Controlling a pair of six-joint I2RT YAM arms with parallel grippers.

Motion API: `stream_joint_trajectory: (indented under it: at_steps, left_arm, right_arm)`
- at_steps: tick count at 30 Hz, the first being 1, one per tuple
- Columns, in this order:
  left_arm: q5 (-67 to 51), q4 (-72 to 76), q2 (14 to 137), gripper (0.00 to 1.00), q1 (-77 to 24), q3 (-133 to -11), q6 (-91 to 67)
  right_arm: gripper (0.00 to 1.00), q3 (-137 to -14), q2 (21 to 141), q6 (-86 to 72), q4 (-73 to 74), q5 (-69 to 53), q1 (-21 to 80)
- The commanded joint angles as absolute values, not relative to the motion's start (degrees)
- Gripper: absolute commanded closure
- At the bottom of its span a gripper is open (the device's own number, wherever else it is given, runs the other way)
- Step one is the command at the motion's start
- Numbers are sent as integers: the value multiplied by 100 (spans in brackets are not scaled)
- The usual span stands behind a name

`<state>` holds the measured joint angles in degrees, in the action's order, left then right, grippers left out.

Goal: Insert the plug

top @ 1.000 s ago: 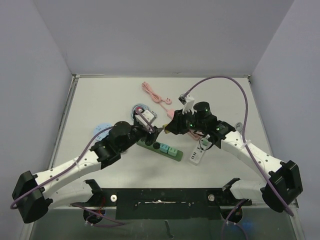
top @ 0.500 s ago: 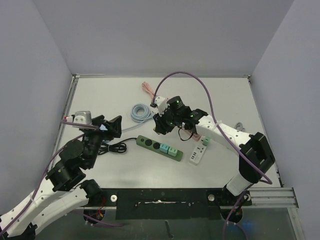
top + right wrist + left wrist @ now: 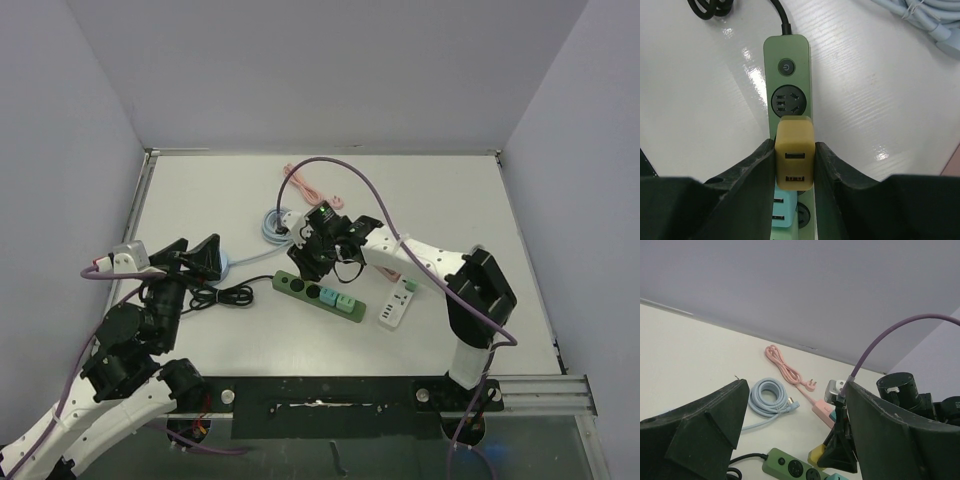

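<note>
The yellow plug [image 3: 794, 152] sits squarely between the two fingers [image 3: 760, 170] of the right gripper [image 3: 795, 165], which are pinched narrow on its flat sides. Its two-port face turns up toward the wrist, so the pins, which I can't see, must point down at the green power strip [image 3: 788, 95]. I take that as the reason for the grip: held by the sides and upright, it can be pushed straight down without the fingers fouling the strip. The plug hangs over the strip's midline, just past the empty socket [image 3: 788, 101] on the side away from the power button [image 3: 785, 67], and right beside the teal adapters [image 3: 782, 207] already seated further along. Whether the pins have met a socket I can't tell, as the plug body hides what lies beneath it. The strip lies flat on the table, its black cord [image 3: 780, 17] running off from the button end. From overhead, the left gripper [image 3: 192, 255] stands well apart from the strip, off beyond that cord end. Its jaws are spread wide with nothing in them, which I read as simply keeping out of the way. A coiled light blue cable [image 3: 272, 222] lies near the strip's button end on the far side, a pink cable [image 3: 300, 185] lies beyond that, and a white power strip rests just off the strip's other end.
</note>
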<state>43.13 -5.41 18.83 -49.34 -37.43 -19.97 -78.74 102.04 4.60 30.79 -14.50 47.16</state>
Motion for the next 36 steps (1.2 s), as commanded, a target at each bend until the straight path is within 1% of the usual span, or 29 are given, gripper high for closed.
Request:
stream_joint_trajectory:
  at_steps: [1, 10, 26, 36]
  left_arm:
    - [4414, -474, 1959, 23, -4919, -3788, -2159]
    - [4420, -494, 2004, 23, -4921, -3788, -2204]
    - [4456, -554, 1969, 23, -4925, -3788, -2216]
    - [4482, -553, 1986, 23, -4926, -3788, -2224]
  right_arm:
    - [98, -8247, 10225, 594, 3551, -1266, 4848]
    - [97, -8414, 10410, 453, 3849, -1268, 5031]
    - [98, -8596, 10662, 338, 4234, -530, 5084]
    - [98, -8597, 10765, 510, 4287, -1051, 5112]
